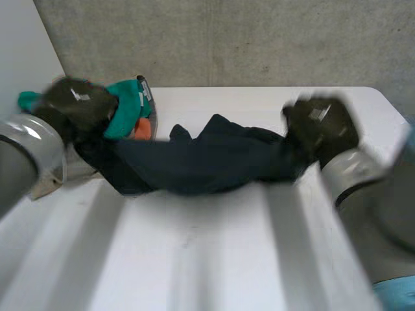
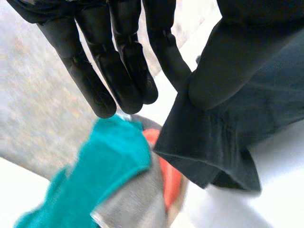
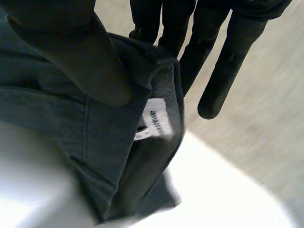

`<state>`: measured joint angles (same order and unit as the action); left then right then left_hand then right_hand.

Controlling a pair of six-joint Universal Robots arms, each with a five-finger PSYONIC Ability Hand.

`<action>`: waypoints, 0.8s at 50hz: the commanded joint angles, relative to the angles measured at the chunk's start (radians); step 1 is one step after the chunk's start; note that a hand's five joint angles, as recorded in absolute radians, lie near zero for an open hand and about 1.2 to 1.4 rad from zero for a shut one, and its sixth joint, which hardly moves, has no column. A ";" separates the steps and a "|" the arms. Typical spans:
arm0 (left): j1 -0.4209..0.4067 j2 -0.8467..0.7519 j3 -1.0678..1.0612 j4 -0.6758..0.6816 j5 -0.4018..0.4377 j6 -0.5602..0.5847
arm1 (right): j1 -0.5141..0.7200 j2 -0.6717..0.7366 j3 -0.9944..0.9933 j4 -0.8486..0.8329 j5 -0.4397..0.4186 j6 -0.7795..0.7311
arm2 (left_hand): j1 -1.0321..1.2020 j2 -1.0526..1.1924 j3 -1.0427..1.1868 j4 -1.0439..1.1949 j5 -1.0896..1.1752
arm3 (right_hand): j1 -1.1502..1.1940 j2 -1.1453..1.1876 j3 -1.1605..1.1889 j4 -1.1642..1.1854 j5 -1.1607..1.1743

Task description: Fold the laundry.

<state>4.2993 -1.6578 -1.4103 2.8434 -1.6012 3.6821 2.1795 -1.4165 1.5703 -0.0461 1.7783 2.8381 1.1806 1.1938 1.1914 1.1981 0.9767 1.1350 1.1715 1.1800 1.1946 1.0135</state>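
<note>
Stretched dark garment (image 1: 207, 162) across middle of white tabletop (image 1: 214, 259), with left hand (image 1: 78, 103) at one end and right hand (image 1: 321, 123) at the other. Pinched left end between thumb (image 2: 228, 61) and nearest of the straight fingers (image 2: 166, 57). Kept the other left fingers extended and touching nothing. Let hemmed edge (image 2: 209, 166) hang loose below that thumb, with a slack fold at the corner.

Pinched right end the same way, thumb (image 3: 80, 61) pressed on top of fabric and straight fingers (image 3: 213, 66) behind it. Showed white label (image 3: 154, 123) on inside edge of garment, just past thumb tip. Bunched fabric at both grips, with folds running end to end between them. Sagged in the middle, lower edge low over tabletop, possibly touching it, hard to tell through blur.

Crowded on far side of left hand by teal cloth (image 1: 126, 107) and orange item (image 1: 144, 129), both just beside garment's left end. Seen from left wrist, lay past fingertips on top of a grey piece (image 2: 133, 204), apart from the hem.

Left wide bare stretch of tabletop on near side of garment. Left more bare tabletop beyond right hand, up to far edge against concrete wall (image 1: 259, 39). Kept right hand well inside tabletop's right edge.
</note>
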 commanded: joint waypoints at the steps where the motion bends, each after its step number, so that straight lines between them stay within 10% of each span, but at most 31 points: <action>1: -0.009 0.249 0.154 -0.033 0.073 -0.111 | -0.067 -0.206 -0.228 0.044 -0.050 -0.117 | 0.216 0.202 0.205 0.198 0.245 | 0.261 0.225 0.216 0.202 0.208; 11: -0.007 0.133 0.560 -0.047 0.011 -0.292 | -0.142 -0.133 -0.628 0.210 -0.077 0.021 | 0.216 0.202 0.205 0.198 0.245 | 0.261 0.225 0.216 0.202 0.208; 25: -0.047 -0.377 0.847 0.044 -0.034 -0.275 | -0.171 0.181 -0.601 0.147 -0.066 0.142 | 0.216 0.202 0.205 0.198 0.245 | 0.261 0.225 0.216 0.202 0.208; 40: -0.061 -1.059 1.318 0.229 -0.060 -0.192 | -0.161 0.683 -0.676 -0.389 0.090 0.063 | 0.216 0.202 0.205 0.198 0.245 | 0.261 0.225 0.216 0.202 0.208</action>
<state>4.2357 -2.5174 -0.2965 3.0094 -1.6567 3.4746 2.0127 -0.9007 0.9376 -0.2018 1.8468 2.9779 1.1806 1.1993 1.1921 1.2016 0.9767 1.1454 1.1715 1.1854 1.1951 1.0183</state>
